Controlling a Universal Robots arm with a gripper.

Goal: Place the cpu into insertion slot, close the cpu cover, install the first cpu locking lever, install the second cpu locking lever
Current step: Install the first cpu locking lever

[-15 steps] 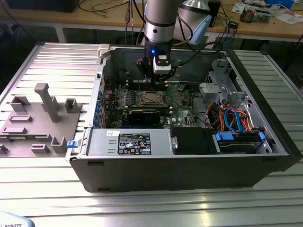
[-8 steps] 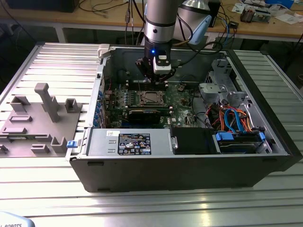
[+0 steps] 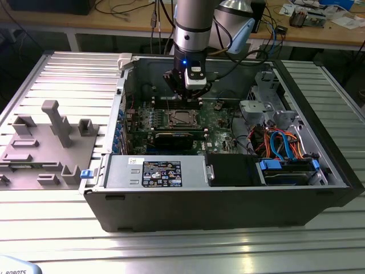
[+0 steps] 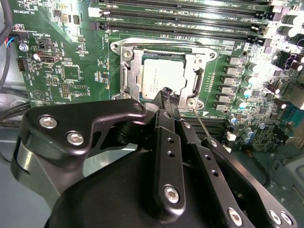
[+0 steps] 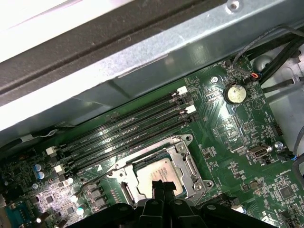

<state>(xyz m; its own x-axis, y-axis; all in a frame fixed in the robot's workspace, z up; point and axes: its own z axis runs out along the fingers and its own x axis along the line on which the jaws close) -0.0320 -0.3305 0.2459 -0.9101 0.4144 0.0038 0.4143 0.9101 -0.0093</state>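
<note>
The cpu (image 4: 159, 76) lies flat in the insertion slot (image 4: 124, 53), its silver-grey top showing through the square opening of the cpu cover (image 4: 197, 78). The cover lies down around the chip. My gripper (image 4: 166, 94) is shut with nothing in it, its tips just over the edge of the cpu on my side. A thin locking lever rod (image 4: 203, 127) sticks out loose beside the socket. In the first wrist view the cpu (image 5: 159, 172), the cover (image 5: 187, 164), another thin lever rod (image 5: 97, 179) and my gripper (image 5: 164, 184) appear. In the exterior view my gripper (image 3: 188, 98) hangs over the socket (image 3: 180, 118).
Long black memory slots (image 4: 180, 21) run beside the socket. A coin battery (image 5: 234, 93) sits on the green board. The open computer case (image 3: 319, 188) holds a power supply (image 3: 154, 171) and coloured cables (image 3: 279, 142). A grey fixture block (image 3: 45, 142) stands at the exterior view's left.
</note>
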